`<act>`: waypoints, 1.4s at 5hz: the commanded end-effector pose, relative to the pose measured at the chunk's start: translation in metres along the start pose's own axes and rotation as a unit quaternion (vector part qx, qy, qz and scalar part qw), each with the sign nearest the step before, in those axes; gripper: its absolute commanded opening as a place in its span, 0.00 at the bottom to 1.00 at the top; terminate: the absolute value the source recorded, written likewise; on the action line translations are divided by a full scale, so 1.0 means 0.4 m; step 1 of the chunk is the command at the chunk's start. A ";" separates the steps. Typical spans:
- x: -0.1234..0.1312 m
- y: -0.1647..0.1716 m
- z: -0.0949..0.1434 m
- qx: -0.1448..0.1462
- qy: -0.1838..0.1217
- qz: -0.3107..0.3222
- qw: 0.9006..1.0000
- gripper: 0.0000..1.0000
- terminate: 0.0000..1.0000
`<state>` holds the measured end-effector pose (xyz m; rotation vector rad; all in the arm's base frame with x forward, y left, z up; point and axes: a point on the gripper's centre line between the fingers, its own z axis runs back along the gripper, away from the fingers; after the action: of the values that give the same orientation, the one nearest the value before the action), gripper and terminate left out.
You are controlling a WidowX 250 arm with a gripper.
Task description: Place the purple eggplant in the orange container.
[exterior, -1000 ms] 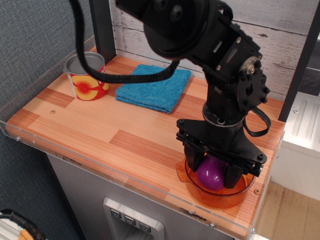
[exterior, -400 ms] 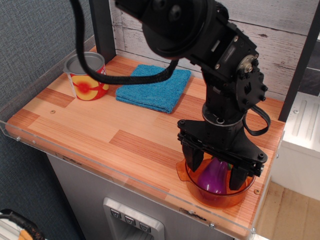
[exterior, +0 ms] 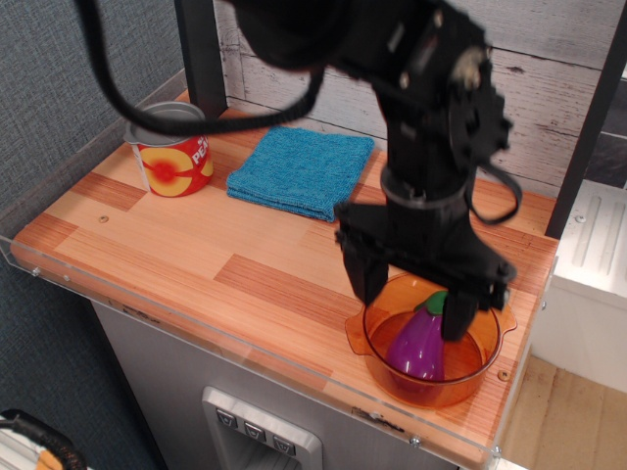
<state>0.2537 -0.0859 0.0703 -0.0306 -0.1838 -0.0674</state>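
Pincer (exterior: 409, 299) wide open, empty, fingers spread well apart over the orange container (exterior: 377, 364). Left finger (exterior: 357, 274) down just outside/above the pot's rear-left rim; right finger (exterior: 460, 311) dipping inside the rim on the far-right side. Nothing gripped between them. Right fingertip close beside the eggplant's green cap; contact or a small gap, can't tell.

Purple eggplant (exterior: 418, 344) released, lying inside the orange container, leaning, green stem end up and toward the back, fat purple end low toward the pot's front. Resting on pot floor/wall, free of the pincer.

Orange container sits at the table's near-right corner, close to the front edge, small handle poking out on its left side, another on the right by the edge.

Black arm rising from the pincer up and back toward the top of the frame, motion-blurred, black cable looping off to the upper left.

Wooden table (exterior: 196, 255) w/ clear plastic lip along front and left edges. Blue cloth (exterior: 299, 171) folded flat toward the back edge, mid-table, well apart from the pot. Red-and-yellow can (exterior: 174, 155) upright at the far-left corner, just left of the cloth. Dark post behind the can at the back edge. White plank wall behind.
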 end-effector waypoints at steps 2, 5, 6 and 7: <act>0.056 0.141 0.148 0.079 -0.020 0.039 0.996 1.00 0.00; 0.005 0.404 0.184 0.106 0.020 0.096 0.989 1.00 0.00; -0.030 0.468 0.191 0.107 0.016 0.118 0.987 1.00 0.00; -0.056 0.526 0.195 0.117 -0.014 0.138 0.983 1.00 0.00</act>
<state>0.2359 0.1321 0.1268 0.1650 -0.1716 0.2376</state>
